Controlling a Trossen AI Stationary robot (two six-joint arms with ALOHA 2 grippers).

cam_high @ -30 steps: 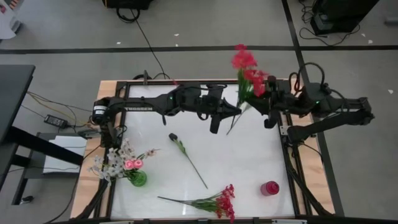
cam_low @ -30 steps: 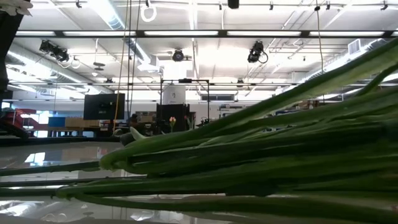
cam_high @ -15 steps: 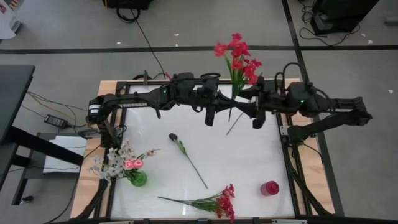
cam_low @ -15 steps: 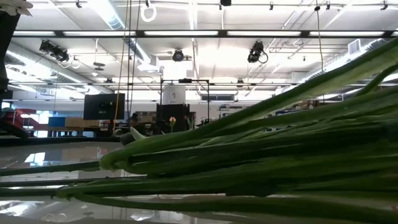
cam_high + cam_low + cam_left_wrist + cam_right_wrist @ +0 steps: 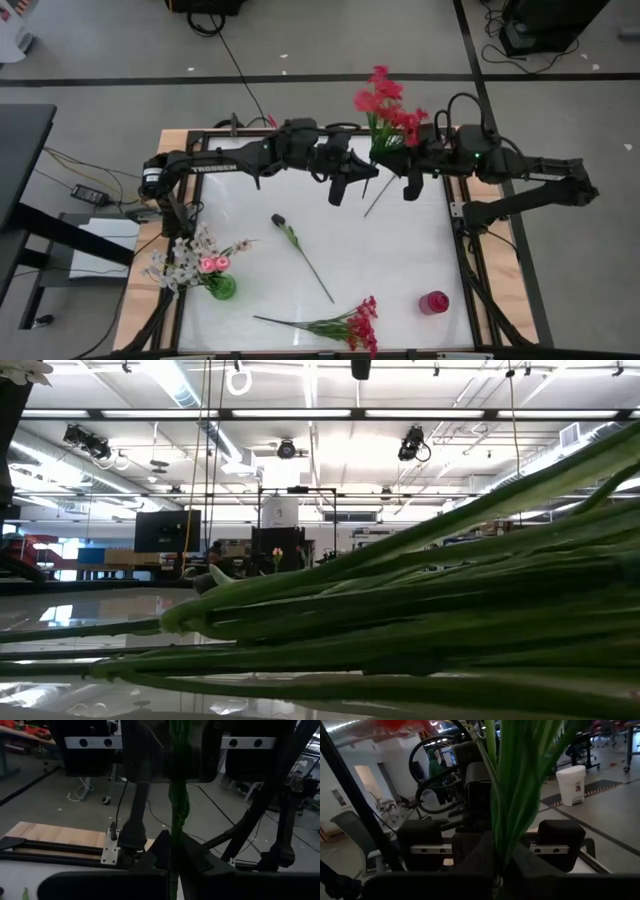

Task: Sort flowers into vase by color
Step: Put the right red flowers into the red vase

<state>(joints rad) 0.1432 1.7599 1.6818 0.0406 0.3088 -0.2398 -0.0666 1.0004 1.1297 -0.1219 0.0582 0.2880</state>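
Observation:
A red blossom spray (image 5: 385,100) stands lifted over the table's far middle, its stem's lower end (image 5: 368,212) hanging below. My left gripper (image 5: 371,179) and my right gripper (image 5: 390,158) meet there, both shut on its stem. A green vase (image 5: 222,288) at the near left holds a white sprig and pink rosebuds. A small red vase (image 5: 433,302) stands at the near right. A leafy stem with a dark bud (image 5: 301,256) and another red spray (image 5: 342,325) lie flat on the table. My left gripper pinches the spray's thin green stem (image 5: 175,862) between its two fingers, low on the stem. The fingers come level from the table's left and lie across it. The stem stands nearly upright. My right gripper pinches the bundle of green stems and leaves (image 5: 504,851) between its two fingers, nearer the blossoms than the left hold. It comes level from the table's right, across the stems. The red blossoms rise above it.
The low view is filled by green stems (image 5: 400,620) lying just before the camera. A black frame (image 5: 455,215) borders the white table top. Free room lies in the middle and right of the table.
My right gripper has gone toward the table's left, up to my left gripper. The spray's blossoms have swung a little left and the stem stands more upright; its lower end has stayed in place.

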